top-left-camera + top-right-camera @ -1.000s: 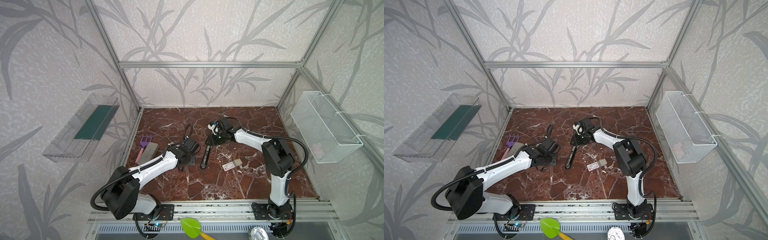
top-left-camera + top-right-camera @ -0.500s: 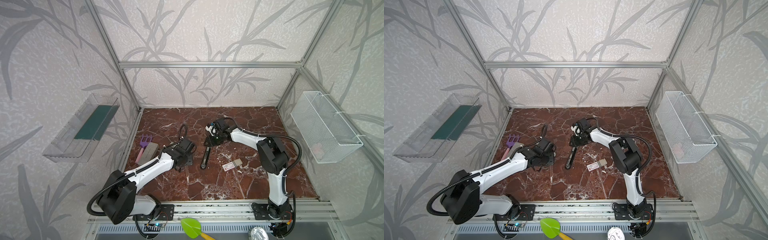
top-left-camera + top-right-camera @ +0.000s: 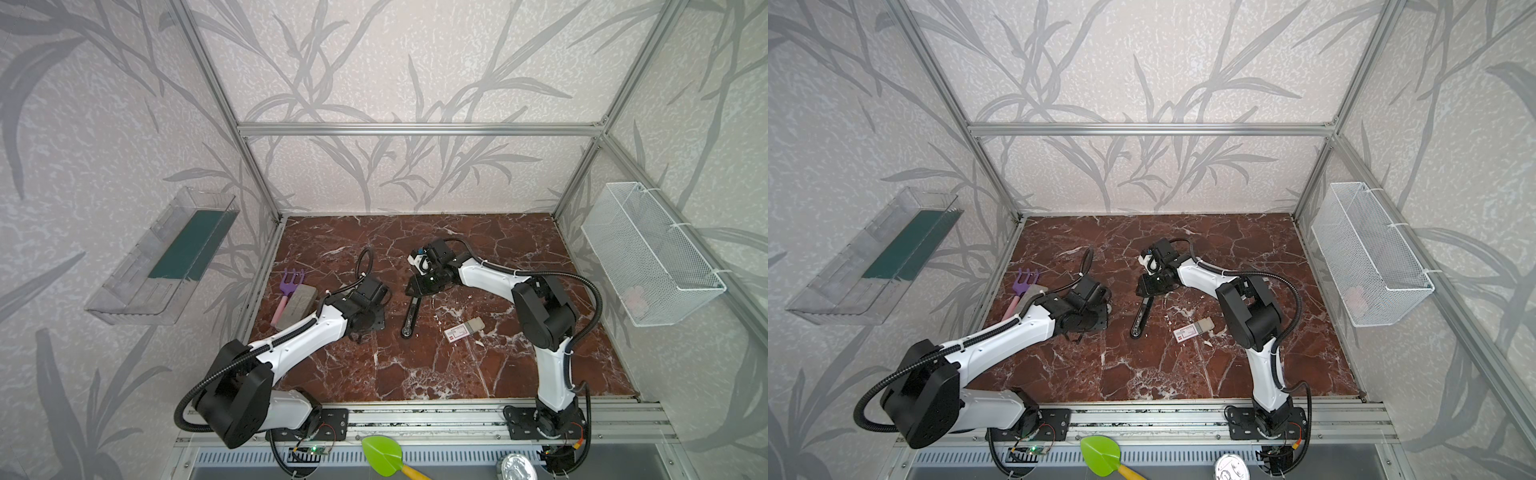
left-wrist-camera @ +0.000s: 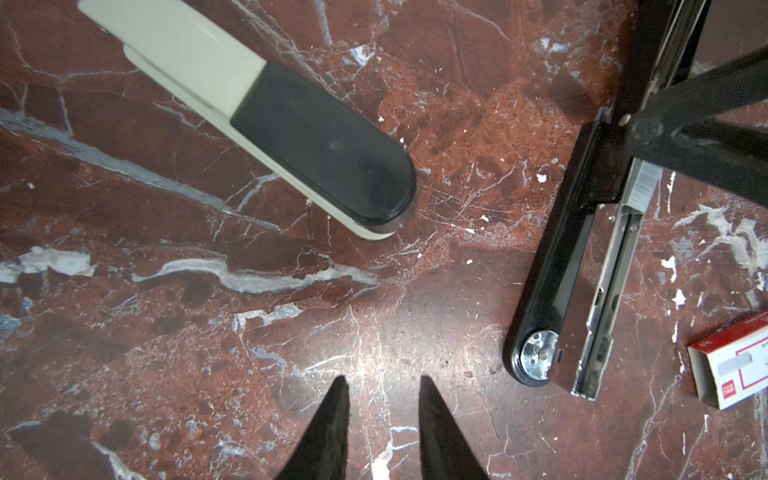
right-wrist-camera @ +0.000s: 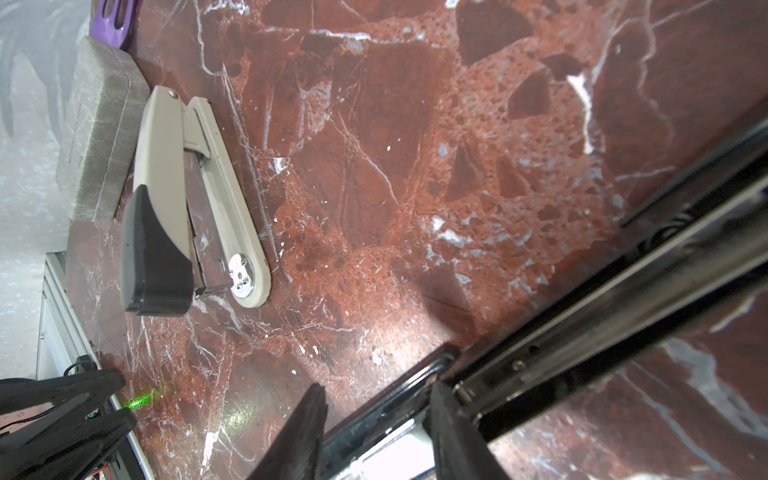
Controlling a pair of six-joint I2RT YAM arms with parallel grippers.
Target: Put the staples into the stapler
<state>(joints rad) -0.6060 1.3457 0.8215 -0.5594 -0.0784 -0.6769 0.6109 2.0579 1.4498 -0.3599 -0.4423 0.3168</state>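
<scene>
A black stapler [image 3: 409,318] [image 3: 1140,318] lies opened on the marble floor. Its base and silver magazine [image 4: 598,291] face up. My right gripper [image 5: 378,390] [image 3: 417,291] is shut on the stapler's far hinge end, with a finger on either side of it. The staples [image 3: 463,330] [image 3: 1192,329] [image 4: 735,365], a small white box with a red label, lie flat to the right of the stapler. My left gripper [image 4: 381,380] hangs open over bare floor, with nothing between its fingers. It is between the black stapler and a beige stapler [image 4: 249,104] [image 5: 187,199].
A grey block [image 3: 297,305] and a purple toy rake [image 3: 289,286] lie by the left wall. A white wire basket [image 3: 648,253] hangs on the right wall and a clear tray [image 3: 166,257] on the left wall. A green trowel [image 3: 382,453] lies beyond the front rail.
My left arm has drawn back slightly to the left, away from the black stapler. The right gripper has shifted a little left at the stapler's far end.
</scene>
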